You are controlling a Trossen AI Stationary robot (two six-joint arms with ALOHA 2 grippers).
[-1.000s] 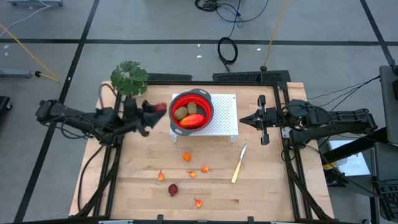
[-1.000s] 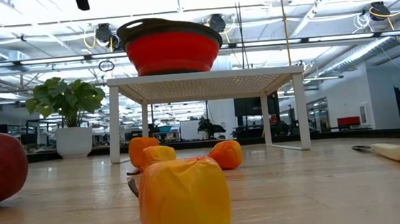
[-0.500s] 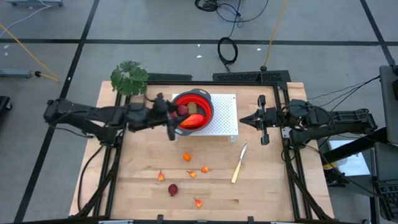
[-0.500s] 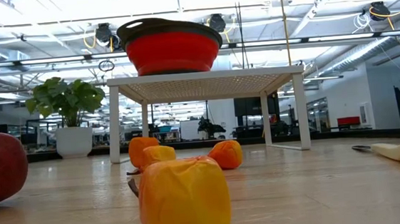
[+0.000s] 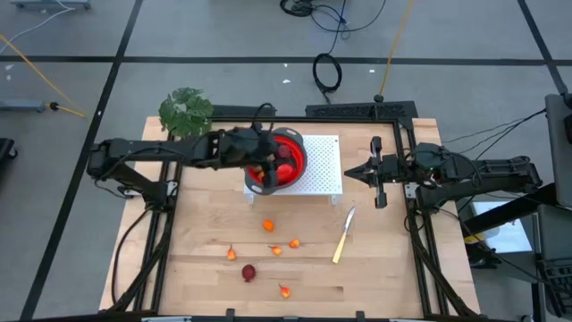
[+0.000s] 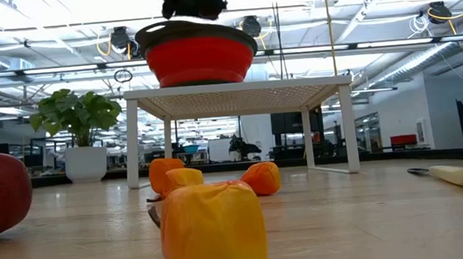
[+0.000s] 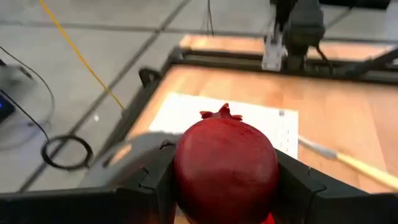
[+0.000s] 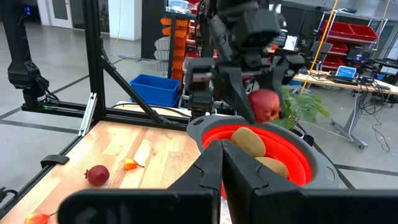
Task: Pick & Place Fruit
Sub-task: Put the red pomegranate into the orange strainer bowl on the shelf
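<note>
Counter [image 5: 197,268] carried white stand [image 5: 323,174] with red bowl [image 5: 296,168] on top. Left jaws [image 5: 268,159] hung over bowl, clamped on dark red fruit [image 7: 225,168]. Right jaws [image 5: 376,172] waited beside stand, pressed together. Olive-brown ovals [image 8: 247,140] lay in bowl. Knife [image 5: 342,234], second dark red fruit [image 5: 248,273], tiny orange pieces [image 5: 268,226] lay on counter.

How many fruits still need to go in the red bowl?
Done: two olive-brown fruits already lie in the bowl. In hand: the left gripper holds a dark red fruit over the bowl. Left: one dark red fruit and five small orange pieces on the table. The right gripper waits beside the rack.
</note>
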